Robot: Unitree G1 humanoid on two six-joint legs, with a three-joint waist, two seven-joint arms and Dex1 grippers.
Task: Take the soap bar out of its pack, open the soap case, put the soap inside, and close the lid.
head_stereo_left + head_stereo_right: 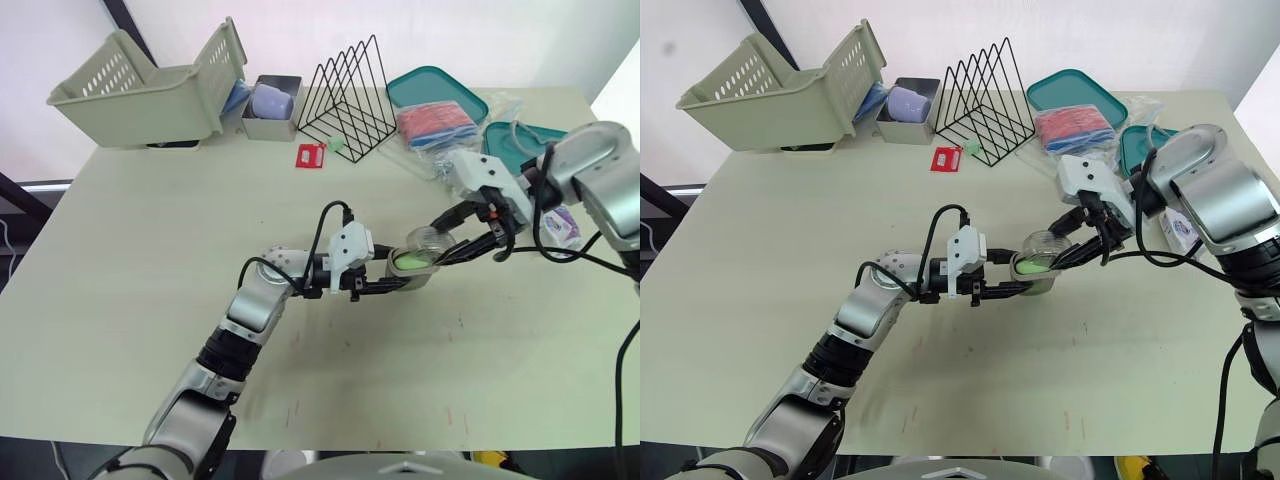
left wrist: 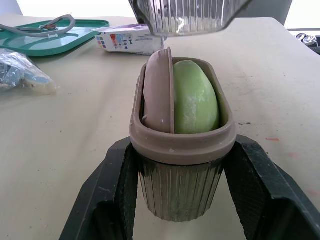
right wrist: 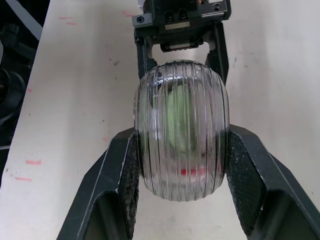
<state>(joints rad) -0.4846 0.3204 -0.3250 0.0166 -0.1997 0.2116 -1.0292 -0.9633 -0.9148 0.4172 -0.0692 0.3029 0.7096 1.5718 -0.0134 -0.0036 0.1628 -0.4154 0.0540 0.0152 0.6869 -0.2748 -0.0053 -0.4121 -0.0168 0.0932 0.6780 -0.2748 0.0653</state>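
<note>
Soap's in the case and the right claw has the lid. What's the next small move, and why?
Probably lower the right claw slowly so the clear lid meets the rim of the case. The left claw grips the case, the green soap sits inside, and the lid hangs just above. Watch the tan insert poking past the rim.

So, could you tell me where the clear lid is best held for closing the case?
Grip the lid across its narrow width, a finger on each long ribbed side, coming from the end away from the left pincer, as the right pincer does. That leaves its rim free to meet the case.
</note>
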